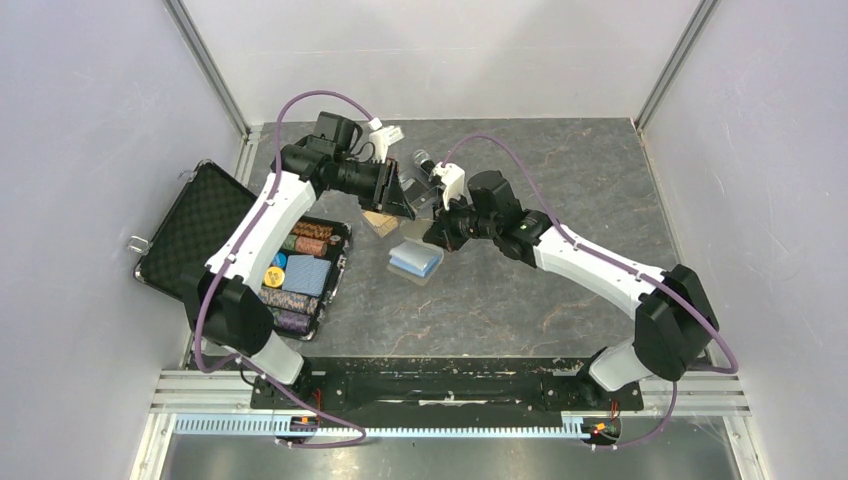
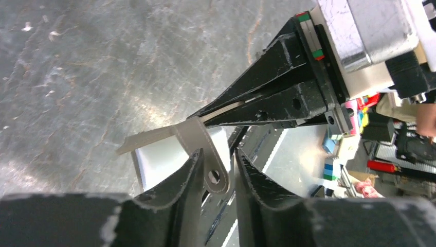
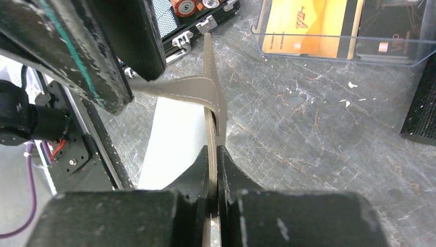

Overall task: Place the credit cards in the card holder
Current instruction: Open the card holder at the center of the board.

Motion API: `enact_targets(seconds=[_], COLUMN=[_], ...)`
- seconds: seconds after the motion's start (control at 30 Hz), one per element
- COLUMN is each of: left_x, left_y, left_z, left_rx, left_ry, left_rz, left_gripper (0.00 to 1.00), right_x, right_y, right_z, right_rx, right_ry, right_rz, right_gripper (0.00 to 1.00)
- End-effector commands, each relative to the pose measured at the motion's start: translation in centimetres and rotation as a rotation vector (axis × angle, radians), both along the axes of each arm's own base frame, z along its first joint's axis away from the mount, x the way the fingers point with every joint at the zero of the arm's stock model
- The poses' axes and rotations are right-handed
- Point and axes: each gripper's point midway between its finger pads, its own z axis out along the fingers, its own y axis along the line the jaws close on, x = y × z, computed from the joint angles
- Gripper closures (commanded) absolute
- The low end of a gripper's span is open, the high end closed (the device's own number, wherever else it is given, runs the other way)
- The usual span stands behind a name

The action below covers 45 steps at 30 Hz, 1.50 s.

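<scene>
**A:** Where is the card holder (image 3: 205,87)?

**B:** Up off the counter (image 3: 319,128), out past the open side of the black case (image 1: 190,235), between the two arms. The right pincer (image 3: 213,154) is pressed together on its edge, so it stands edge-up rather than lying flat.

**A:** And the other one?

**B:** The left pincer (image 2: 220,154) is spread a little. The snap tab (image 2: 213,177) lies between its fingers, against one of them, with a gap on the other side. I'd call that loose, not pinching.

**A:** Why two arms on one small thing?

**B:** My guess is that one steadies the body while the other works the tab, so the fold can be opened for a card.

**A:** And the credit cards (image 3: 303,25)?

**B:** They lie flat in a clear box (image 3: 334,54) on the counter, near the case's corner. I see none in the card holder, so the loading seems not yet begun.
</scene>
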Motion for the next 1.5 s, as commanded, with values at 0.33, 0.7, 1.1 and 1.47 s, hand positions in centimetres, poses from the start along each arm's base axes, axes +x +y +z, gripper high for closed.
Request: enact_targets(seconds=[0.33, 0.7, 1.1, 1.47], left_x=[2.1, 2.0, 1.5, 0.4], left_y=[2.2, 0.4, -0.2, 0.6], left_z=[3.4, 0.7, -1.7, -3.6], left_rx=[-0.066, -0.166, -0.156, -0.069], left_ry=[-0.175, -0.004, 0.098, 0.117], left_rz=[0.322, 0.325, 0.286, 0.266], left_gripper=[0.2, 0.22, 0.3, 0.35], right_x=[3.3, 2.7, 2.6, 2.8], right_y=[-3.0, -3.4, -3.5, -3.5], right_z=[4.2, 5.9, 6.1, 5.8], right_rx=[0.233, 0.375, 0.397, 0.403], right_ry=[0.027, 0.088, 0.099, 0.117], right_rz=[-0.135, -0.095, -0.096, -0.104], right_gripper=[1.0, 1.0, 1.0, 1.0])
